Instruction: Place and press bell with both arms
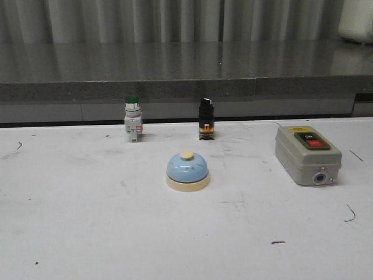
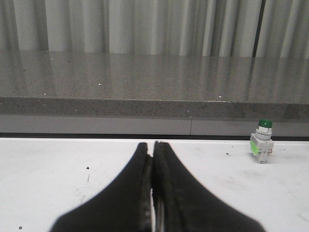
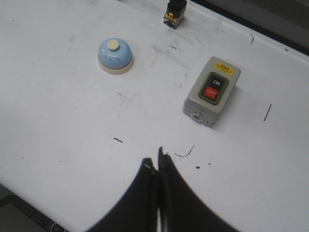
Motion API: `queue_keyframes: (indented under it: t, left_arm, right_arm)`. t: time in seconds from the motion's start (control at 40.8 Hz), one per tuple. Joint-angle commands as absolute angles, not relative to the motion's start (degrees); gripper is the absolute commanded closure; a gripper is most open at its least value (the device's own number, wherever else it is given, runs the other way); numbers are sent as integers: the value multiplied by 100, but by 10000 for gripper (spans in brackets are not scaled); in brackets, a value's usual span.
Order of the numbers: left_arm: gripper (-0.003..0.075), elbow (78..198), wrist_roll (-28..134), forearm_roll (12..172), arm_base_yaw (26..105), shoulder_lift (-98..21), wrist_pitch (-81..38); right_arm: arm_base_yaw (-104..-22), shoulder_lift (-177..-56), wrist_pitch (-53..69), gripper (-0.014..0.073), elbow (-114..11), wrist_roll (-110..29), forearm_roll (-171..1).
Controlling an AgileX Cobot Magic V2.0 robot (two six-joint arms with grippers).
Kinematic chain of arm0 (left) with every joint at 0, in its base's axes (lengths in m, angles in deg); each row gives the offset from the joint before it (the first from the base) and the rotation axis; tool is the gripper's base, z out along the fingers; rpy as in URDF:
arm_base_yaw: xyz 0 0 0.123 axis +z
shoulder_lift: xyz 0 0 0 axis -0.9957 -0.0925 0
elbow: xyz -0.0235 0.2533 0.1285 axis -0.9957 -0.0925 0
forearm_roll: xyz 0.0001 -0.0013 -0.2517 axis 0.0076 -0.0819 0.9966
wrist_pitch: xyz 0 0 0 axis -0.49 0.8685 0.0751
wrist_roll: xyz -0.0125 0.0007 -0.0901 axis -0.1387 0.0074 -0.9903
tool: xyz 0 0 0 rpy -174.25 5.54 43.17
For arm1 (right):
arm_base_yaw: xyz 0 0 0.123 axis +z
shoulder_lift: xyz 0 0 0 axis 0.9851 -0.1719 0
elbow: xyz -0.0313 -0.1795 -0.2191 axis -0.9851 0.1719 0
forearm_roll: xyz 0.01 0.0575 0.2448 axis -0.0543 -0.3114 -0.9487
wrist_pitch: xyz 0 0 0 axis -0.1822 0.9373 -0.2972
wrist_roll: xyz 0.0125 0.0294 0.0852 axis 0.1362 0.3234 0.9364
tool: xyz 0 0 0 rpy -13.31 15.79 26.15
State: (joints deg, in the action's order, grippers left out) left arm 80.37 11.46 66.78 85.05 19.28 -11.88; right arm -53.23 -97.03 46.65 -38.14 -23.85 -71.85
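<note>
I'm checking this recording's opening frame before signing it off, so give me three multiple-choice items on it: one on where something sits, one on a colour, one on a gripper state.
1. On the white table, the light-blue glossy dome call bell with cream base stands:
A. nearer the robot than the two small pushbuttons
B. on the grey stone ledge
C. on top of the switch box

2. The lower button on the grey switch box is:
A. green
B. red
C. yellow

3. The left gripper and right gripper are:
A. both shut, holding nothing
B. both wide open
C. both clamped on the bell

Answers:
1 A, the green-capped pushbutton and black-capped pushbutton stand behind it.
2 B, the red OFF button shows in the right wrist view.
3 A, the fingers meet over bare table.
</note>
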Motion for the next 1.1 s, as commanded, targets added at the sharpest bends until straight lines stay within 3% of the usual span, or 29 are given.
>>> queue_keyframes:
  t: [0.0,0.245,0.466,0.662,1.078]
  left_arm:
    - [740,7909,1092,6698,8504,2032,-704]
    - [740,7909,1092,6698,8504,2022,-704]
    - [740,7909,1092,6698,8504,2022,-704]
    - [740,7909,1092,6698,8504,2022,-704]
    - [740,7909,1092,6698,8504,2022,-704]
  right_arm:
    - [-5362,-9689,4311,663,-3959,-2428,-7171]
    - [-5592,-9211,3791,663,-3485,-2438,-7160]
    - [-6642,-7726,1241,663,-1535,-2432,-7220]
    - [-7241,-6437,-286,663,80,-2432,-7220]
    - [-7545,-5649,-768,663,972,-2432,-7220]
